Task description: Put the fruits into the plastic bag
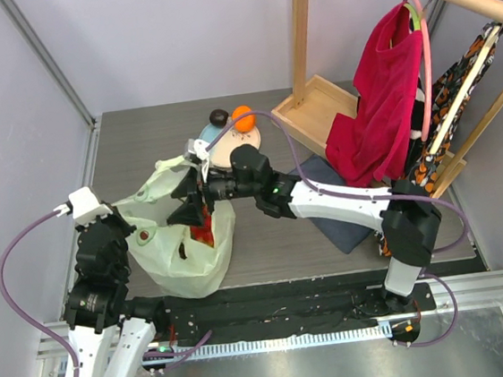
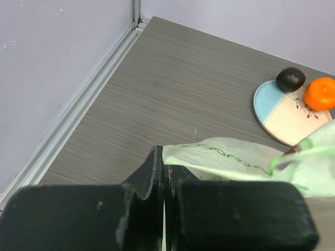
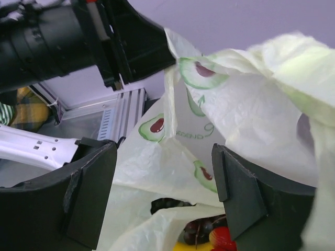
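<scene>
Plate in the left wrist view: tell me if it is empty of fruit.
No, an orange and a dark round fruit sit on the plate, at its far edge.

I see the bag (image 1: 181, 270) as thin, crinkled, translucent plastic; the table (image 1: 139, 146) matt, wood-grained; the plate (image 2: 285, 119) smooth and glazed; the rack (image 1: 302, 30) bare wood.

One plate (image 2: 277, 112) holds two fruits: one orange (image 2: 320, 93) and one dark round fruit (image 2: 290, 79). One plastic bag (image 1: 165, 261) shows at least three more inside: one grape bunch (image 3: 201, 227), one red fruit (image 3: 222, 238) and one yellow piece (image 3: 187, 246). One red cloth (image 1: 378, 112) and one patterned cloth (image 1: 449, 100) hang on one wooden rack (image 1: 304, 30).
</scene>
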`<action>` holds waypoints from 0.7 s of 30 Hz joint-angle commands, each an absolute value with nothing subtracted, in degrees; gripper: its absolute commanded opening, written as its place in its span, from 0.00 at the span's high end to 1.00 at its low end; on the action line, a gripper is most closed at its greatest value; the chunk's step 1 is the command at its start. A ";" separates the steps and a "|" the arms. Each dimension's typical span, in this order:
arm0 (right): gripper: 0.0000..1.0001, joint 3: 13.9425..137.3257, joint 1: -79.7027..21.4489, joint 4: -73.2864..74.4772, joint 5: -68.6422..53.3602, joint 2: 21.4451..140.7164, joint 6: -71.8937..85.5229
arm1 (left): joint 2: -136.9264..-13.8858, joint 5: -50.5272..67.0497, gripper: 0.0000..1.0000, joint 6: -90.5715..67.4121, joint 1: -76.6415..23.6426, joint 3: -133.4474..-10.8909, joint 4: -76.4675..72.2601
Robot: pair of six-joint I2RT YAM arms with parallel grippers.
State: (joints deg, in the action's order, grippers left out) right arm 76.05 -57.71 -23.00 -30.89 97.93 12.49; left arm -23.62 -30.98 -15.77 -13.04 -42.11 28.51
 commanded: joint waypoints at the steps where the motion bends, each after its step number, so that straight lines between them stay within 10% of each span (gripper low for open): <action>1: 0.19 75.94 -60.19 -26.72 -33.14 100.11 18.19 | -23.56 -31.64 1.00 -15.47 -12.74 -43.33 25.66; 21: 0.14 69.96 -72.33 -12.57 -27.17 87.90 10.46 | -21.62 -29.97 1.00 -16.17 -12.66 -43.16 25.75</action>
State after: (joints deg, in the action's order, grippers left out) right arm 70.81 -71.46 -12.64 -29.82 95.92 12.16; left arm -22.46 -30.09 -16.03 -13.04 -42.11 28.51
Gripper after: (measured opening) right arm 0.853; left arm 0.011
